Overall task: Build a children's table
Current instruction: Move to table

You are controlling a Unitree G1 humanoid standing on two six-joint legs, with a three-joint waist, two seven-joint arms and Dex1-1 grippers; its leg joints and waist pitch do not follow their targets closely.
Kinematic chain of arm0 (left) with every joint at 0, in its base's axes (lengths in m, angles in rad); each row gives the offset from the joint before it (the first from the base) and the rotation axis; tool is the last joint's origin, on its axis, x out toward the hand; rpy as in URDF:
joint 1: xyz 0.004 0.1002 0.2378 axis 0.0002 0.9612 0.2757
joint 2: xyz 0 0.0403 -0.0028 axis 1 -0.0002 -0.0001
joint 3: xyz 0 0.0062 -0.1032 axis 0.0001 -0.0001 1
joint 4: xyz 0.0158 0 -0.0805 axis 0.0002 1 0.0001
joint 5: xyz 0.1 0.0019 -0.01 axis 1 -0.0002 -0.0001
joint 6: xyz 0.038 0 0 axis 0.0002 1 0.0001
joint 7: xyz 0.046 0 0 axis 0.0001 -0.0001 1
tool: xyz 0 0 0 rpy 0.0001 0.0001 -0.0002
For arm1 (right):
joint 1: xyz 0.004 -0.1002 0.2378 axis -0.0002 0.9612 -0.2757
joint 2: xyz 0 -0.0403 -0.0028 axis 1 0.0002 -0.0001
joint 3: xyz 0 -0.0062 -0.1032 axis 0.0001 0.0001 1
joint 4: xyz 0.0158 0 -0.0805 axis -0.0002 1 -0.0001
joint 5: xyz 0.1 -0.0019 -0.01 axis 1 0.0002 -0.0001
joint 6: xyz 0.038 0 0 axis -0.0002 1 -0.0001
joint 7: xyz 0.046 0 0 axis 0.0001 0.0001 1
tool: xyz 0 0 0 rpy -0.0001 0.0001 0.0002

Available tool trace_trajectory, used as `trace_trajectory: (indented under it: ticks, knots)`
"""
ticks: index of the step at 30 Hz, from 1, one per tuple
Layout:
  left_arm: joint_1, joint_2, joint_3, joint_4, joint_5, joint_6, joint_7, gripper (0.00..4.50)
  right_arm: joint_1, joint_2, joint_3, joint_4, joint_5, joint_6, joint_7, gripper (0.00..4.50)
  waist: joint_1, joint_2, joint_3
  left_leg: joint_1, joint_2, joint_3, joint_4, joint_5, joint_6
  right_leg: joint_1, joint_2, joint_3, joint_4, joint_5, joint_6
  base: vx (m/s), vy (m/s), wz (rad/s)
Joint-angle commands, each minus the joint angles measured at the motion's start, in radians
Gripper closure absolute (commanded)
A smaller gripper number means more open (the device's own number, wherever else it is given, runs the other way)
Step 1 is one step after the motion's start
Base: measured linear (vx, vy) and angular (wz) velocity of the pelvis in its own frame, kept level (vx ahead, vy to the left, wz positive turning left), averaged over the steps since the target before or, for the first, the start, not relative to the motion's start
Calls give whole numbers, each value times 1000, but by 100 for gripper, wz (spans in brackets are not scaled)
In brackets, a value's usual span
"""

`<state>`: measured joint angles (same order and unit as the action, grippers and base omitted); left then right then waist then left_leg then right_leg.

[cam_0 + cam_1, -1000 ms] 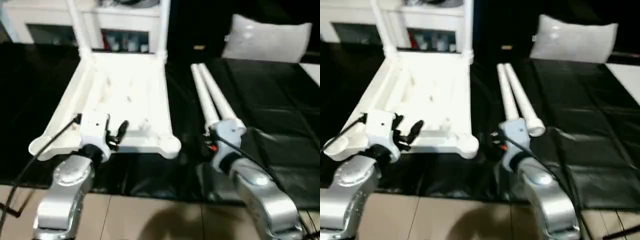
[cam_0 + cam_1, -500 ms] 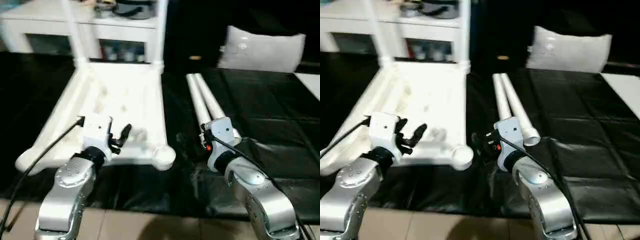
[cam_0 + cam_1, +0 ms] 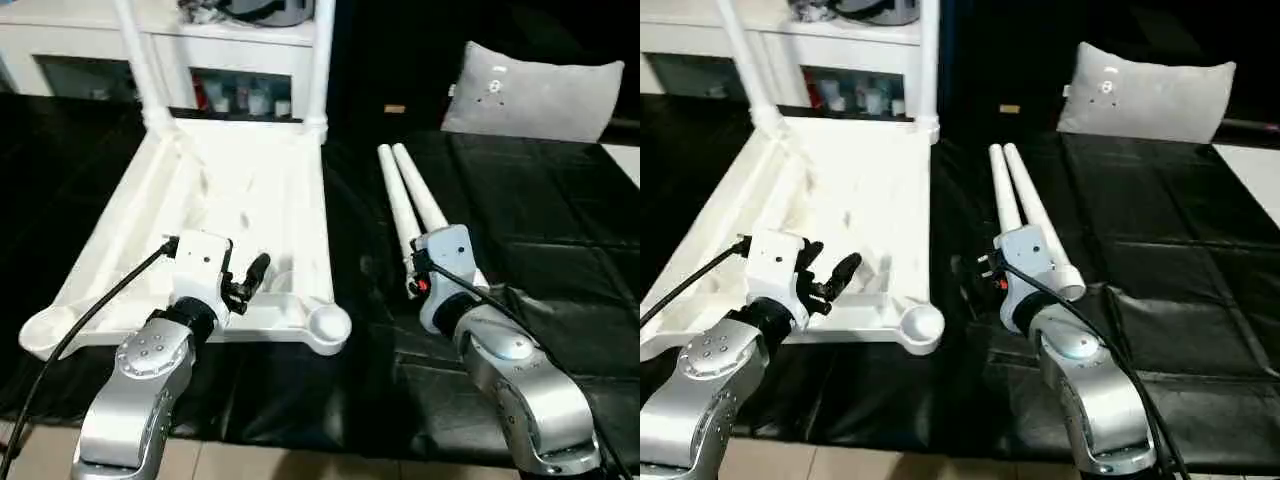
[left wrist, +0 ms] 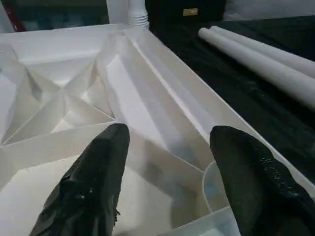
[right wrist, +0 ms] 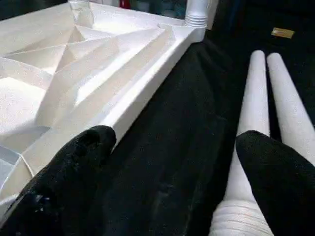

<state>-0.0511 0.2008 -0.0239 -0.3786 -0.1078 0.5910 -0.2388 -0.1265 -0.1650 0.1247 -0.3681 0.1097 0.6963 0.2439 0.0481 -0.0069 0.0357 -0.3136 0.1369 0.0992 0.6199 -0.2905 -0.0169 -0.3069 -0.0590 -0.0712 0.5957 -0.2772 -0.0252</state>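
Note:
The children's table top [image 3: 250, 190] lies upside down on the black cover, ribs up. Two white legs [image 3: 135, 60] [image 3: 320, 60] stand upright in its far corner sockets. The near right socket [image 3: 328, 322] is empty. Two loose legs [image 3: 400, 195] [image 3: 425, 195] lie side by side to its right. My left gripper [image 4: 167, 142] hovers open over the near ribbed part of the top, holding nothing. My right gripper [image 5: 172, 142] stands wide open over the black cover, between the top's right rim and the thick near ends of the loose legs.
A grey cushion [image 3: 530, 90] lies at the back right. A white shelf unit [image 3: 230, 45] stands behind the table top. The black cover's front edge meets tiled floor [image 3: 300, 465] near my forearms. A white surface [image 3: 625, 155] shows at the right edge.
The whole picture has shifted and sharpened, so the camera has moved. Both grippers keep the same opening and have moved a little farther forward, over the table top and along the loose legs.

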Motion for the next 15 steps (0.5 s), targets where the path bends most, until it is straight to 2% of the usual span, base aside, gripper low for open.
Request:
trace_trajectory:
  ticks: [1, 2, 3, 4, 5, 7, 8, 9, 10, 11, 12, 13, 14, 15]
  knots:
    - [-3, 3, -7, -20, -8, 5, -7, 151, -24, 0, -11, 13, -7, 13, -8, 0, 3, 6, -53, 2, 37, -6, -71, 207, 252, 62, -42, 28, -45, -48, -229, 0, 0, 0]
    - [-1, 4, -7, -24, -9, 8, -8, 151, -34, 2, -14, 22, -6, 11, -8, 0, -2, 9, -52, 15, 42, -15, -74, 208, 263, 52, -38, 21, -40, -41, -229, 0, 0, 0]
    - [2, 6, -6, -27, -10, 8, -9, 151, -42, 4, -16, 29, -5, 10, -8, 0, -5, 3, -50, 26, 46, -20, -76, 205, 281, 46, -41, 20, -35, -37, -235, 0, 0, 0]
    - [3, 9, -6, -30, -8, 8, -10, 151, -50, 7, -18, 36, -1, 8, -7, 0, -6, 1, -47, 25, 45, -20, -77, 195, 287, 46, -42, 20, -38, -43, -237, 0, 0, 0]
    - [3, 9, -6, -30, -8, 8, -10, 151, -51, 7, -18, 37, -1, 7, -7, 0, -2, 2, -42, 22, 43, -10, -79, 139, 276, 53, -51, 26, -49, -87, -245, 0, 0, 0]
    - [4, 17, 3, -37, -8, 10, -12, 151, -66, 5, -6, 46, 16, 8, 16, 0, 9, 0, -42, 2, 34, 3, -77, 95, 213, 81, -59, 37, -69, -151, -242, 0, 0, 0]
    - [4, 17, 4, -37, -8, 10, -12, 151, -67, 5, -6, 46, 15, 9, 15, 0, 12, 0, -44, 2, 34, 5, -77, 94, 199, 84, -59, 39, -69, -153, -239, 0, 0, 0]
    - [5, 20, 7, -37, -10, 8, -14, 151, -66, 12, -7, 44, 12, 11, 3, 0, 27, -17, -40, -71, 10, -9, -59, 121, 250, 129, -77, 25, -88, -146, -200, 0, 0, 0]
    - [6, 23, 8, -36, -11, 6, -15, 151, -65, 20, -13, 43, 10, 12, -12, 0, 6, 13, -42, 27, 50, -14, -88, 108, 188, 64, -43, 18, -56, -130, -220, 0, 0, 0]
    - [7, 24, 7, -35, -11, 6, -16, 151, -64, 21, -13, 44, 6, 10, -16, 0, 6, 13, -42, 27, 50, -14, -88, 108, 188, 64, -43, 18, -56, -130, -220, 56, -22, 7]
    - [9, 27, 5, -34, -12, 4, -21, 151, -63, 20, -12, 46, -1, 6, -23, 0, -4, 19, -44, 63, 60, -37, -96, 97, 211, 42, -36, 4, -43, -97, -207, 56, -22, 7]
    - [9, 28, 3, -34, -13, 4, -22, 151, -63, 20, -12, 48, -3, 3, -24, 0, -9, 17, -42, 66, 63, -48, -99, 101, 232, 37, -33, 2, -32, -80, -206, 55, -27, 1]
    - [8, 28, 0, -33, -14, 4, -22, 151, -64, 19, -14, 53, -5, -1, -25, 0, -8, 18, -44, 72, 60, -48, -93, 112, 272, 32, -40, 5, -31, -61, -204, 0, 0, 0]
    - [8, 28, -1, -33, -14, 4, -22, 151, -64, 18, -16, 54, -5, -3, -25, 0, 0, 9, -47, 45, 39, -29, -80, 143, 284, 59, -53, 18, -43, -43, -213, 0, 0, 0]
